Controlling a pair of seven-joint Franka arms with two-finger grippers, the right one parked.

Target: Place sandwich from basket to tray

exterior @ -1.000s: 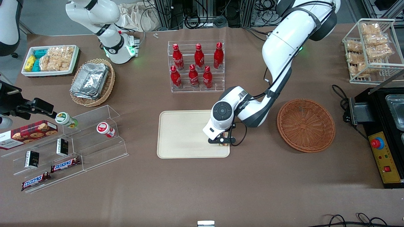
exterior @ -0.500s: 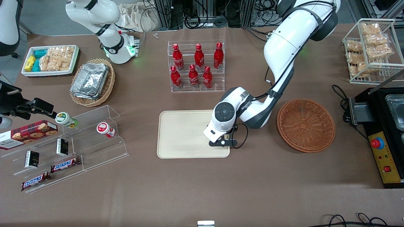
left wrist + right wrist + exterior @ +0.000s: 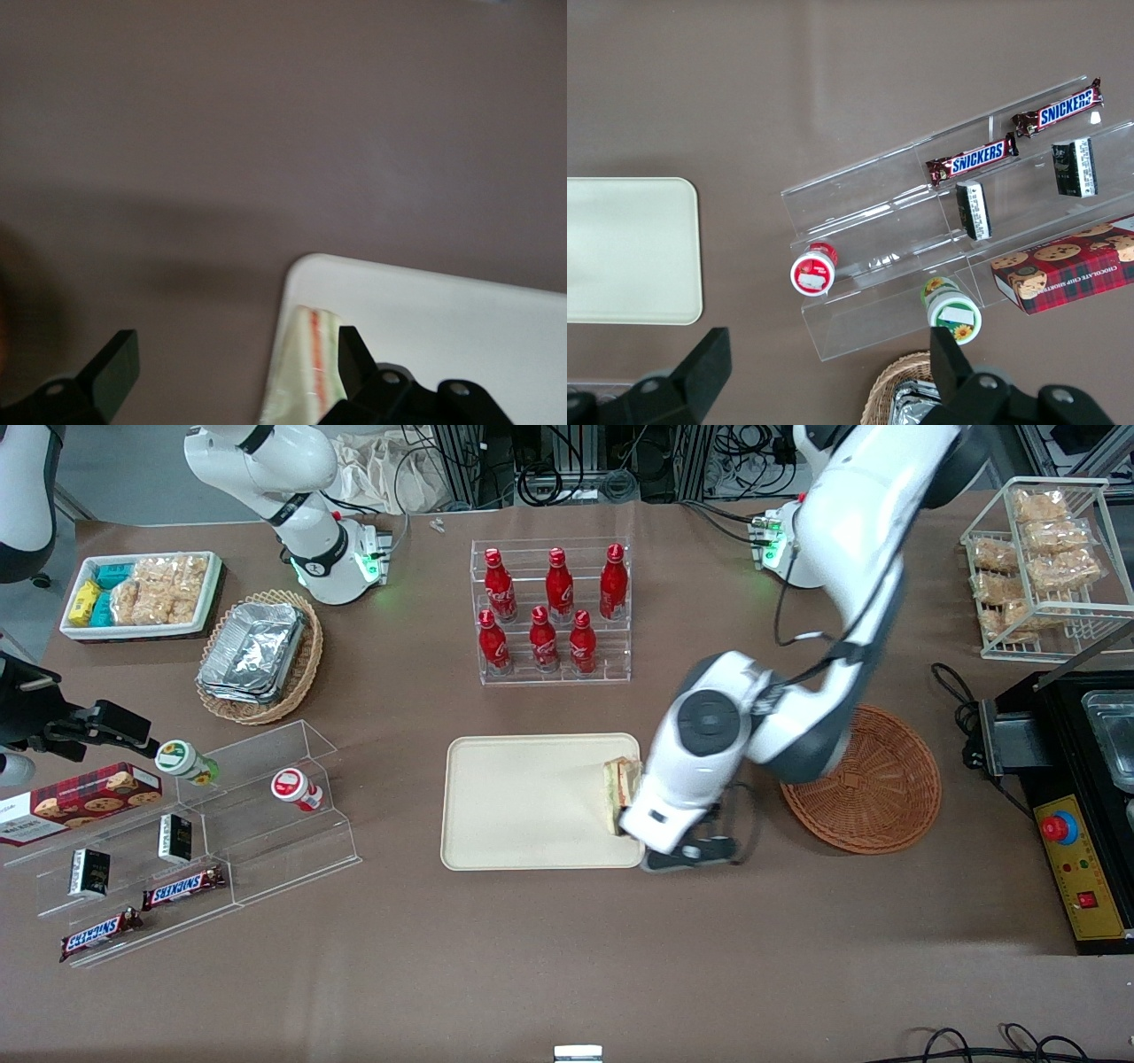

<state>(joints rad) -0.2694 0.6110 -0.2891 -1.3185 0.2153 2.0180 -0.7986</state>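
The sandwich (image 3: pixel 620 793) lies on the cream tray (image 3: pixel 523 806), at the tray's edge nearest the reddish-brown basket (image 3: pixel 873 797). The basket holds nothing I can see; the arm covers part of its rim. My left gripper (image 3: pixel 664 843) hangs raised above the tray's edge, between tray and basket, mostly hidden under its own wrist. In the left wrist view the gripper (image 3: pixel 232 363) is open and empty, its fingers (image 3: pixel 115 367) wide apart. The sandwich (image 3: pixel 310 367) lies on the tray (image 3: pixel 443 328) beneath it, close to one finger and not touching it.
A clear rack of red bottles (image 3: pixel 551 607) stands farther from the camera than the tray. A clear stepped shelf (image 3: pixel 204 833) with snacks lies toward the parked arm's end. A black appliance (image 3: pixel 1076 797) and a wire rack of snack bags (image 3: pixel 1036 558) lie toward the working arm's end.
The gripper has opened and let go of the sandwich on the tray. It has risen and shifted toward the basket, and the sandwich now shows.
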